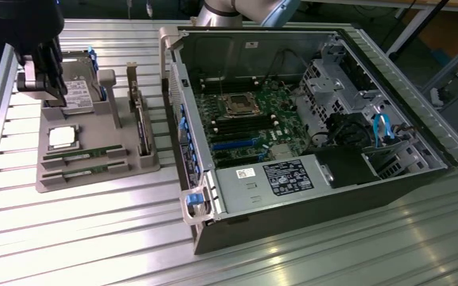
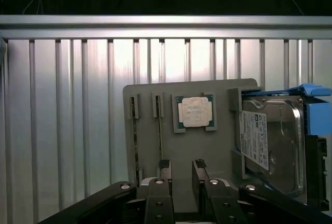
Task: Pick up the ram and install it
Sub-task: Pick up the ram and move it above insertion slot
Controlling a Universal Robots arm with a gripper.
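Approach: released fingers are being held over the tray; centring across the ram's thin edge is seemingly being required.

Thin green ram seemingly seated in tray slot.

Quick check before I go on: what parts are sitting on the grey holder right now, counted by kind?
ram sticks: 2
CPU chip: 1
hard drive: 1
expansion card: 1
Total: 5
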